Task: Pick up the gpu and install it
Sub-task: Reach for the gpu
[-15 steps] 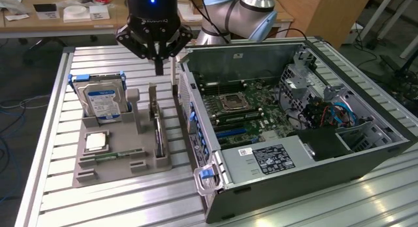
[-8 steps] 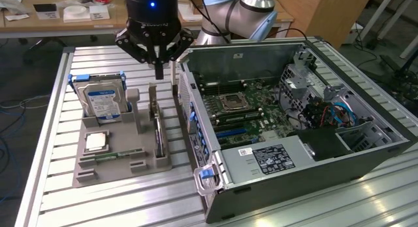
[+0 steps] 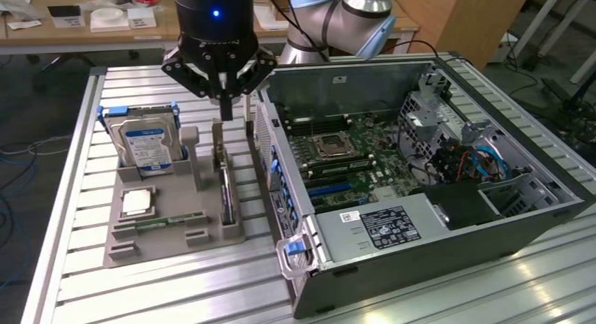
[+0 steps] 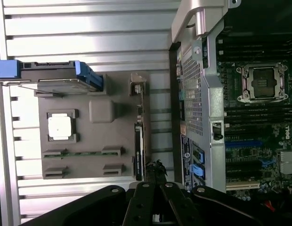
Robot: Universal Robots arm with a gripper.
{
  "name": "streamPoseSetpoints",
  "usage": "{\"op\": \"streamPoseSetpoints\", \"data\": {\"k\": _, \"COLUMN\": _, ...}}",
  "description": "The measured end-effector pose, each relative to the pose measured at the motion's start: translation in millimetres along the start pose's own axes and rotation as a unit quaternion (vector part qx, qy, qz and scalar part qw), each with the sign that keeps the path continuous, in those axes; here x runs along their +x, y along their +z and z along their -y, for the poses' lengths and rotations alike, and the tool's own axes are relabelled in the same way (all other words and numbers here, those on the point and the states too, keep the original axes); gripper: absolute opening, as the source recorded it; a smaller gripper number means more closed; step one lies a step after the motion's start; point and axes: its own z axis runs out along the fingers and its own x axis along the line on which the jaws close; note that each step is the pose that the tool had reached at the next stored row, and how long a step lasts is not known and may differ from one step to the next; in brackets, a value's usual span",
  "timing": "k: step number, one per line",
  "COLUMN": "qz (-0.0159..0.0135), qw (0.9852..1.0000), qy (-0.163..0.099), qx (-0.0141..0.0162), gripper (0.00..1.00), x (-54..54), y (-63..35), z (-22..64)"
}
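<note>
the gripper point(image 3: 225, 113), fingers clenched together, hangs over a grey tray point(image 3: 158, 234) beside the open computer case point(image 3: 391, 268). the gpu point(image 3: 225, 190) stands on edge in the tray's slot directly beneath. the fingertips may be touching its top edge, but that is hard to see.

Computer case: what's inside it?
Inside the computer case sit a green circuit board with a square socket, blue cables and a labelled gray box. Whatever lies under that box is covered.
</note>
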Motion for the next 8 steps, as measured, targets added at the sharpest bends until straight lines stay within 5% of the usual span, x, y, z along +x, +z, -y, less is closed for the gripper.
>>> {"op": "streamPoseSetpoints", "data": {"k": 8, "qz": 0.0000, "qw": 1.0000, "qy": 0.000, "qx": 0.0000, "gripper": 0.11, "x": 5.6, "y": 1.2, "z": 5.3}}
